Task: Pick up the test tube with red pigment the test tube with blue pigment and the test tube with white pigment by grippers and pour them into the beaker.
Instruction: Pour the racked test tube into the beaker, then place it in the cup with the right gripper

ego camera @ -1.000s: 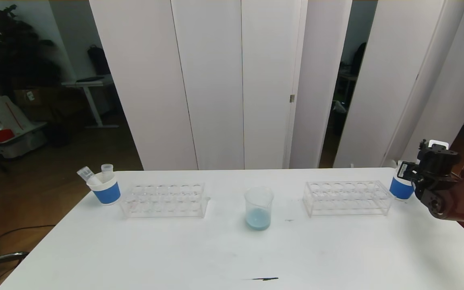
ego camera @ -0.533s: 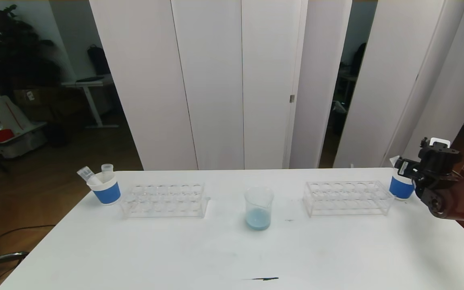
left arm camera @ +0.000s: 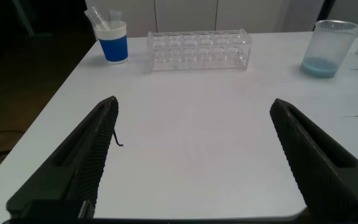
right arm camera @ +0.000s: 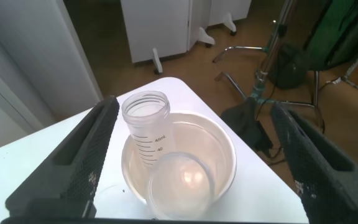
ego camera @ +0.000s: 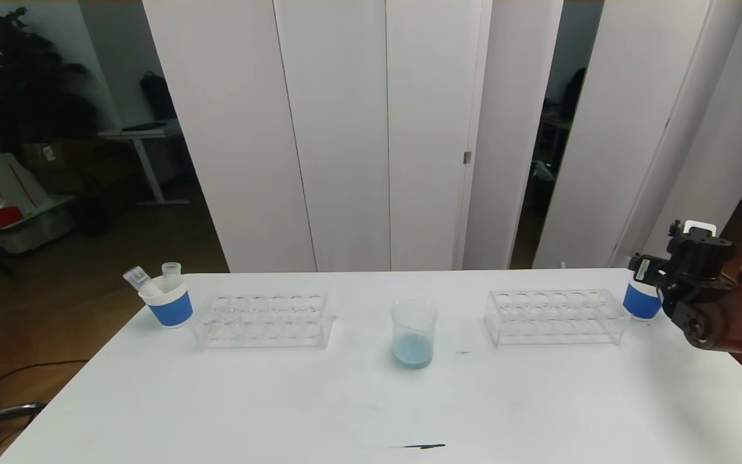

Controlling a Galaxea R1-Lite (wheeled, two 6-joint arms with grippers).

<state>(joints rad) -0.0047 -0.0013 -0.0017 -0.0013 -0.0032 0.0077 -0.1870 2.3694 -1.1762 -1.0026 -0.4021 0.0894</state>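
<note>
Both racks (ego camera: 261,320) (ego camera: 554,316) stand empty, and the beaker (ego camera: 414,333) between them holds pale blue liquid, so pouring looks finished. Right gripper (right arm camera: 191,180) hangs wide open over the right cup (ego camera: 640,300), two emptied tubes (right arm camera: 146,124) inside. Left gripper (left arm camera: 194,155) waits open, low over the table's near-left edge. Two tubes lean in the left cup (ego camera: 168,303).
</note>
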